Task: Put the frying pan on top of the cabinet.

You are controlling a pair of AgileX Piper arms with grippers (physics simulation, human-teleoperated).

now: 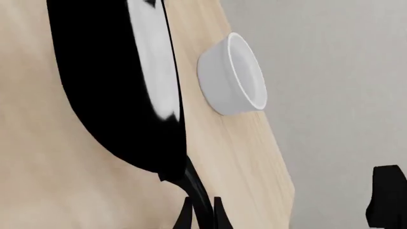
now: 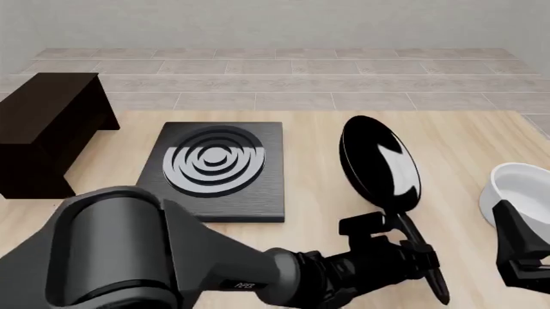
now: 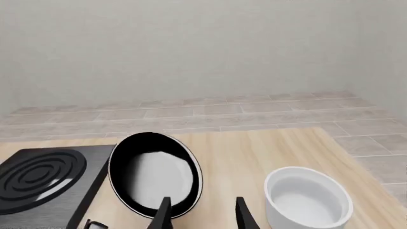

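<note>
The frying pan (image 2: 378, 162) is black with a glossy grey-white inside and stands tilted on edge right of the table's middle. Its long handle (image 2: 418, 254) runs toward me. My left gripper (image 2: 409, 243) is shut on that handle, which sits between the fingertips (image 1: 185, 215) in the left wrist view, with the pan (image 1: 114, 86) just beyond. My right gripper (image 3: 202, 217) is open with nothing in it, hanging at the near right (image 2: 521, 256), and it sees the pan (image 3: 156, 172) ahead. The dark cabinet (image 2: 50, 125) stands at the far left, well away from both grippers.
A flat black stove slab (image 2: 220, 168) with grey rings lies between the cabinet and the pan. A white bowl (image 2: 521, 190) sits near the table's right edge, close to the right gripper; it also shows beside the pan (image 1: 233, 74) and ahead of the right fingers (image 3: 309, 199).
</note>
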